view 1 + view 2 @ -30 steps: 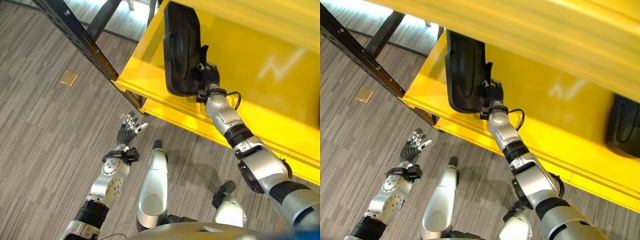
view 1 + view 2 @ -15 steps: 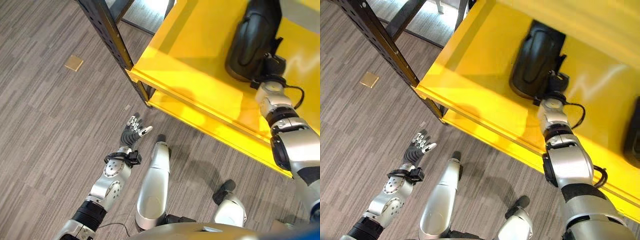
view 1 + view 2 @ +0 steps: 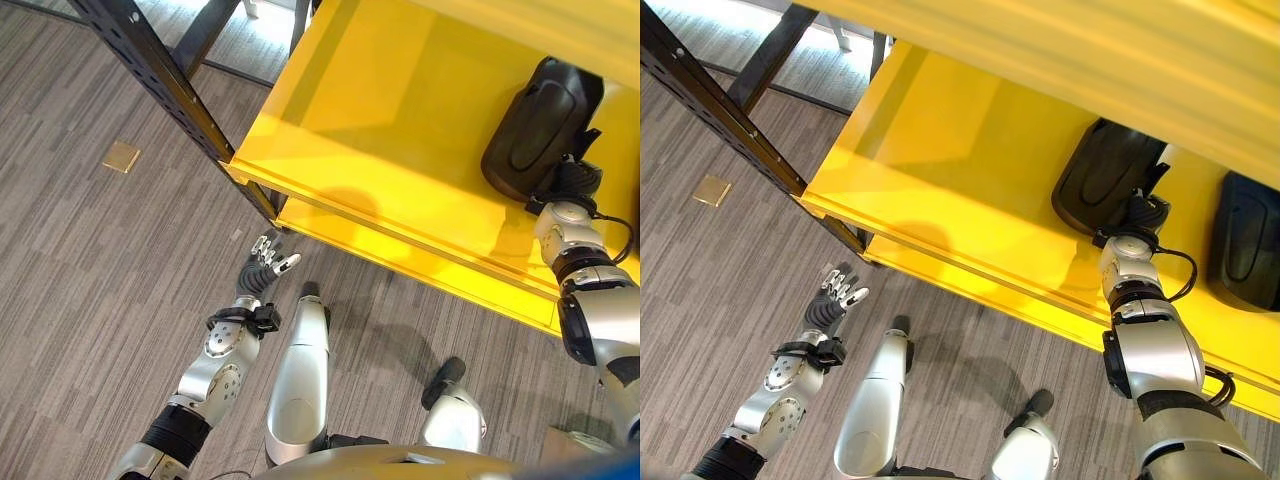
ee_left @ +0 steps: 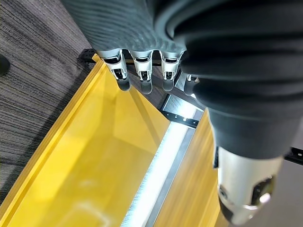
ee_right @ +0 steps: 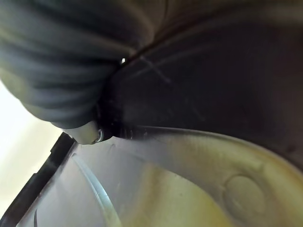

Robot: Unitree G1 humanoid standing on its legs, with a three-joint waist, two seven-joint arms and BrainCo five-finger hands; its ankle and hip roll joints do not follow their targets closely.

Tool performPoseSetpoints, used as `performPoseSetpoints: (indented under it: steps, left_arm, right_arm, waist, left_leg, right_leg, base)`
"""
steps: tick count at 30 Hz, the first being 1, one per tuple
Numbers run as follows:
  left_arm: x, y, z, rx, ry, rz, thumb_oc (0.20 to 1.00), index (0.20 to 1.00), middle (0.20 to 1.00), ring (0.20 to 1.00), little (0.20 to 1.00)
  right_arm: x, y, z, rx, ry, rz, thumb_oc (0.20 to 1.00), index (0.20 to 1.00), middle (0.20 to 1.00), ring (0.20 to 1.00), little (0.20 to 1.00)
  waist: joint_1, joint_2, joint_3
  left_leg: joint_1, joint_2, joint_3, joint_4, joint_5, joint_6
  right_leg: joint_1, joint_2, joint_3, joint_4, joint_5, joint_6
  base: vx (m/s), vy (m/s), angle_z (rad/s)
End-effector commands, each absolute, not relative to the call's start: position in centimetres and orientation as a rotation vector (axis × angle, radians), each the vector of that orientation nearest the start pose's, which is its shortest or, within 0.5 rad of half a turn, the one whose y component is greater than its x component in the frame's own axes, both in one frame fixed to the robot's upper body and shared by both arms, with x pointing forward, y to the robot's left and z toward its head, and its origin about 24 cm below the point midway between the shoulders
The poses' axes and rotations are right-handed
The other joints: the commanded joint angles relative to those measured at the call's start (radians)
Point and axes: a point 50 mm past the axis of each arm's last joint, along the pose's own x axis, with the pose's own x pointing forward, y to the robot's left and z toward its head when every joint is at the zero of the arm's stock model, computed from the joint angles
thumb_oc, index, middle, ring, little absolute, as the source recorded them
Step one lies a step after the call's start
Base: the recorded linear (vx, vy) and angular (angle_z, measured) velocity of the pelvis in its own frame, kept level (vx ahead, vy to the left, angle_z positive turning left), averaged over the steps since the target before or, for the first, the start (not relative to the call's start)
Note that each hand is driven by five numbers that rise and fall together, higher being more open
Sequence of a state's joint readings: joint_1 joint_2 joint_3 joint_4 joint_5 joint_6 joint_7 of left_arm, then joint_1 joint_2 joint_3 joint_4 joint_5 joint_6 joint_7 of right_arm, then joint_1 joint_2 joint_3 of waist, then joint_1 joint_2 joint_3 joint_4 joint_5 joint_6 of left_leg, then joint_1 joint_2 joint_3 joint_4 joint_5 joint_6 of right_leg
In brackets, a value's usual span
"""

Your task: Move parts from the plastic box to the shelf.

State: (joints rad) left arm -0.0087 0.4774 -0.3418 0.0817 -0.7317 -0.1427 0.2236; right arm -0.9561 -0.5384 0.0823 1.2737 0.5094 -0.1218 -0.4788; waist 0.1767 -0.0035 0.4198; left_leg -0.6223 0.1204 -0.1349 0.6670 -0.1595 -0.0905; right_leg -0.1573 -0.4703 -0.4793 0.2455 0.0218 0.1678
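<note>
A black moulded part (image 3: 540, 130) rests on the yellow shelf (image 3: 380, 150), slanted, with its near end at my right hand (image 3: 572, 180). The hand's dark fingers curl on that near end, and the right wrist view has the part's dark surface (image 5: 213, 71) pressed close against the hand. A second black part (image 3: 1245, 245) lies just to the right on the same shelf. My left hand (image 3: 262, 265) hangs low over the carpet below the shelf's front edge, fingers (image 4: 142, 80) straight and holding nothing.
A black perforated rack post (image 3: 160, 75) stands at the shelf's left corner. A lower yellow shelf lip (image 3: 420, 265) runs under the front edge. A small tan square (image 3: 121, 157) lies on the grey carpet to the left.
My right hand has carried the black part rightwards along the shelf, close to the second part. The view has shifted as well. The left hand has stayed low and open.
</note>
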Motion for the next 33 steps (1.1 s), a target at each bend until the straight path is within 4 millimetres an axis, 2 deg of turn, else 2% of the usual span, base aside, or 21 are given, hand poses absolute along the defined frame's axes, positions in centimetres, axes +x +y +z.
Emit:
performPoseSetpoints:
  steps: [1, 12, 27, 33]
  left_arm:
    - [25.2, 17.2, 4.5, -0.314, 0.019, -0.043, 1.000, 1.000, 1.000, 1.000, 1.000]
    - [25.1, 17.3, 4.3, -0.317, 0.025, -0.044, 1.000, 1.000, 1.000, 1.000, 1.000]
    - [24.8, 17.8, 4.2, -0.311, 0.017, -0.024, 1.000, 1.000, 1.000, 1.000, 1.000]
    - [24.8, 18.0, 4.2, -0.313, 0.016, -0.019, 1.000, 1.000, 1.000, 1.000, 1.000]
  right_arm:
    - [35.4, -31.3, 7.6, 0.105, 0.303, -0.832, 0.200, 0.200, 0.200, 0.200, 0.200]
    - [34.7, -31.3, 6.4, 0.089, 0.334, -0.833, 0.200, 0.200, 0.200, 0.200, 0.200]
    - [33.7, -29.9, 3.4, -0.098, 0.420, -0.725, 0.200, 0.200, 0.200, 0.200, 0.200]
    - [33.6, -29.8, 3.2, -0.079, 0.407, -0.722, 0.200, 0.200, 0.200, 0.200, 0.200]
  waist:
    - [0.038, 0.079, 0.100]
    - [0.029, 0.078, 0.100]
    - [0.013, 0.066, 0.100]
    - [0.003, 0.058, 0.100]
  left_leg:
    - [0.108, -0.018, 0.090, -0.124, -0.006, 0.034]
    - [0.104, -0.016, 0.089, -0.121, -0.007, 0.034]
    - [0.099, -0.012, 0.093, -0.119, -0.005, 0.036]
    - [0.094, -0.009, 0.095, -0.114, -0.006, 0.036]
  right_leg:
    - [-0.078, 0.000, 0.011, 0.301, -0.151, 0.010]
    - [-0.082, 0.002, 0.014, 0.306, -0.155, 0.009]
    - [-0.097, 0.006, 0.020, 0.317, -0.153, 0.006]
    - [-0.101, 0.010, 0.024, 0.320, -0.154, 0.004]
  base:
    - [0.01, -0.008, -0.03]
    - [0.00, 0.000, 0.00]
    - [0.00, 0.000, 0.00]
    - [0.00, 0.000, 0.00]
